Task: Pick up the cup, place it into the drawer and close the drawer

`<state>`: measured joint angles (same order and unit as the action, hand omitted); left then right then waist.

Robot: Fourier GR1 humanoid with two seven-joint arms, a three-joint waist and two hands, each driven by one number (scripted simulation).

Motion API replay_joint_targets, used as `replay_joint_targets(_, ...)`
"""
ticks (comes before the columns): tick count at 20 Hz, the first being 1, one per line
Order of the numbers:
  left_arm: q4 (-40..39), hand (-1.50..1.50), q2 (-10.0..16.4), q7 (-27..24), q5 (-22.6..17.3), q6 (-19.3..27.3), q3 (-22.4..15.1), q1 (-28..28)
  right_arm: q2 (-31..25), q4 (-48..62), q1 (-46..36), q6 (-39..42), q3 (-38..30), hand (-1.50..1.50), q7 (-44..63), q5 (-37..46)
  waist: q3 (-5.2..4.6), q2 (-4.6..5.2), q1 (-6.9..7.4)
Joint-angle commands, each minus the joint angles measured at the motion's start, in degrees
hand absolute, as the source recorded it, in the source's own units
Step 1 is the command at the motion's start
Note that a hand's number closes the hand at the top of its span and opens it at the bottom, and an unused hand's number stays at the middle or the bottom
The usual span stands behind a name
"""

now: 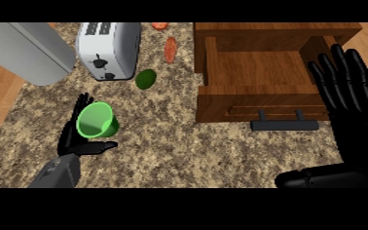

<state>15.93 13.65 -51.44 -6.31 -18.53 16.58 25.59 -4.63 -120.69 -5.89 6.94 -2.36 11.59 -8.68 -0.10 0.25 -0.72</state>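
A bright green cup (97,120) stands upright on the speckled counter at the left, its mouth facing up. My left hand (74,137) is right beside it, fingers running up behind the cup's left side and the thumb stretched out below it; the fingers look straight, not wrapped round it. A wooden drawer (255,73) stands pulled out at the upper right, its inside bare, with a dark handle (285,124) on its front. My right hand (343,97) is open at the right edge, fingers up, next to the drawer's right side.
A silver toaster (109,50) stands at the upper left beside a grey appliance (32,52). A dark green round vegetable (146,78) lies just below the toaster. Two orange-red vegetables (170,49) lie between toaster and drawer.
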Motion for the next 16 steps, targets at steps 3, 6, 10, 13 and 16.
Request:
replay_joint_targets(3, -0.7, -1.50, -0.5, -1.6, -1.3, -8.9, 0.1, 1.6, 2.2, 1.6, 1.2, -0.3, 3.4, -1.50, -3.5, 3.3, 0.00, 0.04, 0.05)
replay_joint_targets(6, 0.1, 1.50, -1.9, -3.5, -1.4, -9.8, -0.3, 0.2, -0.2, -1.8, 1.5, -0.2, -0.9, -1.50, 0.8, -0.8, 0.01, -0.10, -0.01)
replay_joint_targets(10, 0.0, 1.50, -3.1, -4.0, -1.4, -11.4, -0.8, 2.0, 0.3, 2.2, -0.8, 0.3, -0.1, -1.50, -2.0, 0.3, -0.04, 0.16, -0.20)
replay_joint_targets(13, 3.1, 1.50, -2.7, -6.1, -0.6, -8.2, -1.5, 2.1, 0.0, 1.6, 0.1, 0.8, -0.9, -1.50, -2.1, -0.8, 0.02, -0.03, 0.12)
replay_joint_targets(16, 3.7, 1.50, -2.8, -10.5, -0.7, -5.7, -0.9, -0.3, 0.7, 0.5, -0.2, -0.7, -0.3, -1.50, -0.8, 0.4, 0.01, -0.06, 0.17)
